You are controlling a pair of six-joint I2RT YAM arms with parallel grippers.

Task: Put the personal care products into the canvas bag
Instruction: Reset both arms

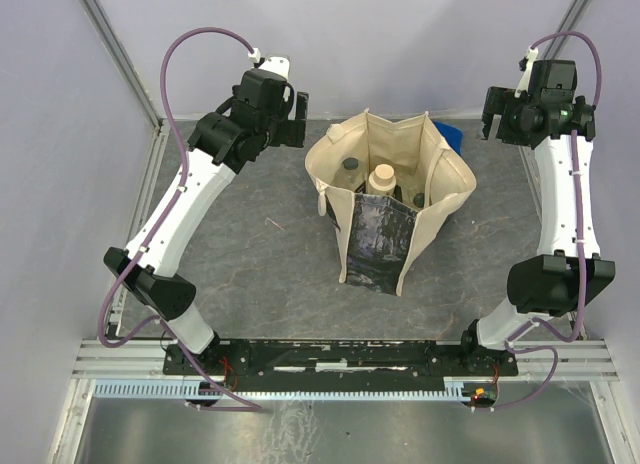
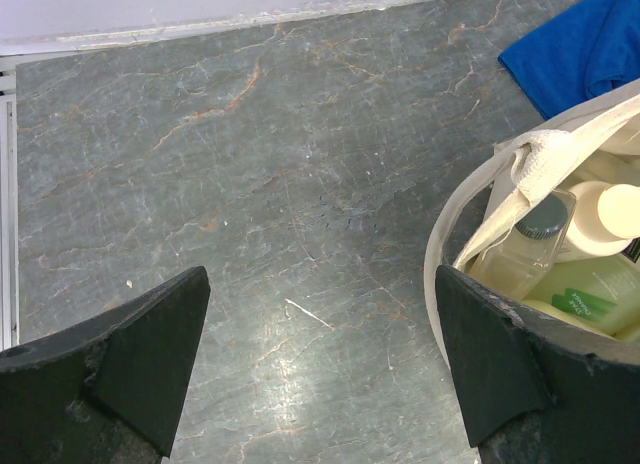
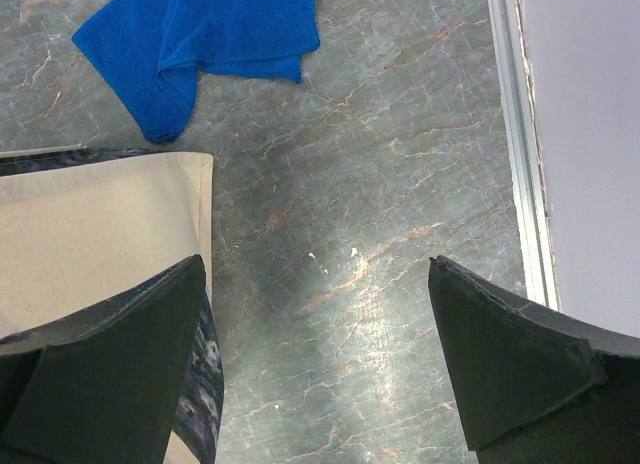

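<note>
We see the canvas bag [image 1: 335, 164] standing mid-table, the personal care products [image 2: 585, 289] inside it, a beige jar [image 1: 381, 177] and a black-capped bottle [image 1: 350, 165] showing at its mouth. The left gripper [image 2: 320, 279] hangs left of the bag and the right gripper [image 3: 315, 266] right of it, both spread wide and holding nothing.

We see much of the blue cloth [image 1: 451, 136] behind the canvas bag [image 1: 335, 164], whose walls hide most bottles [image 1: 351, 165], so we cannot count them. The left wrist view's edge crops both bag and cloth.
</note>
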